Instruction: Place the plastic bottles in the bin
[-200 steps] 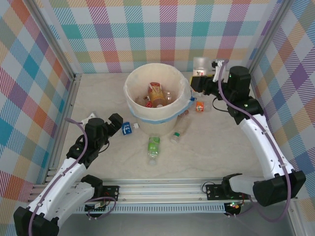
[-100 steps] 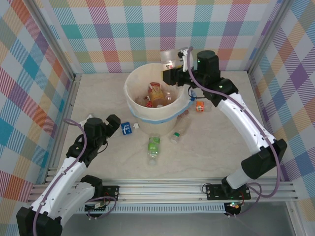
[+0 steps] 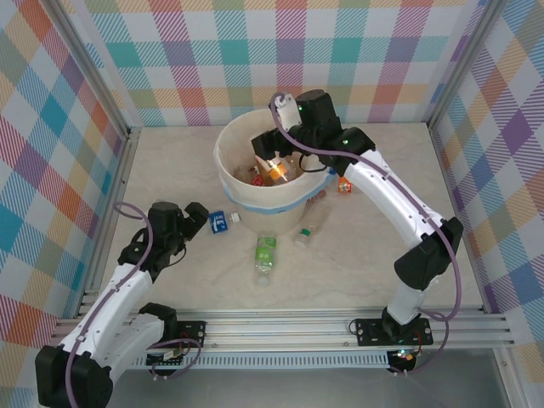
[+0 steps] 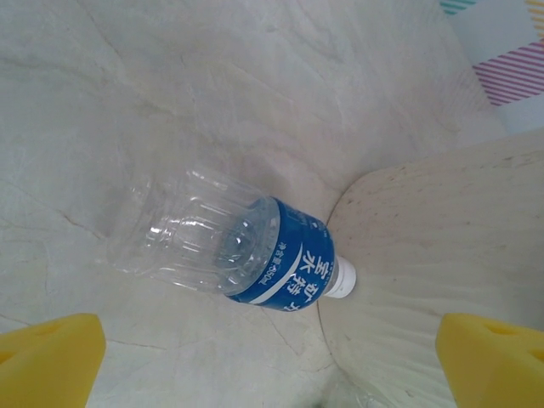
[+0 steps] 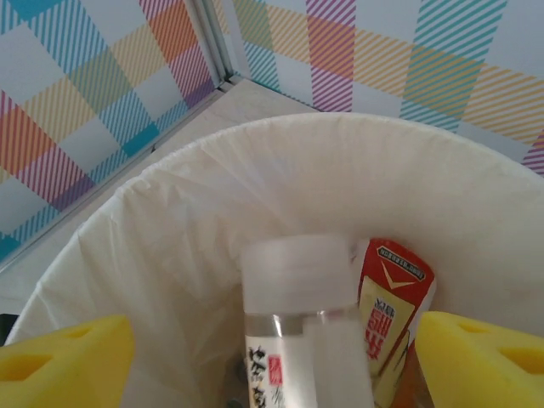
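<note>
Here the right tool point(image 5: 272, 361) hangs over the mouth of the bin point(image 3: 218, 160), pads spread wide, and a white-capped bottle point(image 5: 297, 314) sits between them touching neither pad. It looks to be dropping onto the red-labelled bottle point(image 5: 395, 289) already inside. It's well within the rim, so a miss looks unlikely. The worry is the thin liner point(image 5: 161, 280): a low pad could snag it as the arm pulls out and tug the light bin along. On the near left, the left tool point(image 4: 272, 365) is wide open too, holding nothing, poised above the blue-labelled bottle point(image 4: 242, 246), which lies on the bench point(image 4: 212, 85) with its cap right up against the bin's wall. That's the tricky one: it's round, empty and slick, so a squeeze off its middle could pop it sideways or roll it away. The pad on the bin side has little room and may scrape or shove the bin. If the left arm lifts toward the bin while the right arm is over it, the two could meet. A green-labelled bottle point(image 3: 265, 253), a clear bottle point(image 3: 308, 228) and an orange-labelled bottle point(image 3: 344, 184) lie on the bench near the bin.
</note>
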`<action>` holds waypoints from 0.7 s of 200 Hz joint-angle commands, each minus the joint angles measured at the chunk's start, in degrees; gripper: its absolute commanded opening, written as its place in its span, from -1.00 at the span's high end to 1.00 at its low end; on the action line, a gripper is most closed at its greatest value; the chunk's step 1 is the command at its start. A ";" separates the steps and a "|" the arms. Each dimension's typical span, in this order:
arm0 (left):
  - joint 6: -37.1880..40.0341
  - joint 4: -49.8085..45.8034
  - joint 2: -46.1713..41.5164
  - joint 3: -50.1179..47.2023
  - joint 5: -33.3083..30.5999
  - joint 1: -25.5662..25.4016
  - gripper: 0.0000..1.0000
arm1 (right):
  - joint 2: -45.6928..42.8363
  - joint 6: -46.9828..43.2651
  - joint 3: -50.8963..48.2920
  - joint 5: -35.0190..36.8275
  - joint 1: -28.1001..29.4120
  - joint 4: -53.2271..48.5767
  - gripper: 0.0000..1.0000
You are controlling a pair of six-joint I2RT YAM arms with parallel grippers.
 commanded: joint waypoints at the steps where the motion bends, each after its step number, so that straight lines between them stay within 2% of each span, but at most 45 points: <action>1: -3.71 0.05 2.45 1.88 3.02 0.82 -1.00 | -3.23 -1.18 -1.09 1.90 -0.10 0.16 -0.82; 39: -9.95 3.97 8.58 2.21 6.08 0.82 -1.00 | -9.46 0.06 -8.02 1.53 -0.10 4.05 -0.91; 70: -20.00 3.56 12.34 2.44 5.74 0.82 -1.00 | -15.31 1.75 -14.70 1.15 -0.10 6.94 -1.00; 101: -28.55 5.46 14.87 2.97 6.31 0.82 -1.00 | -21.09 2.60 -20.62 1.25 -0.10 8.61 -0.99; 140: -34.21 -1.97 21.92 9.49 7.39 0.82 -1.00 | -28.03 4.81 -29.07 2.96 -0.10 12.22 -0.99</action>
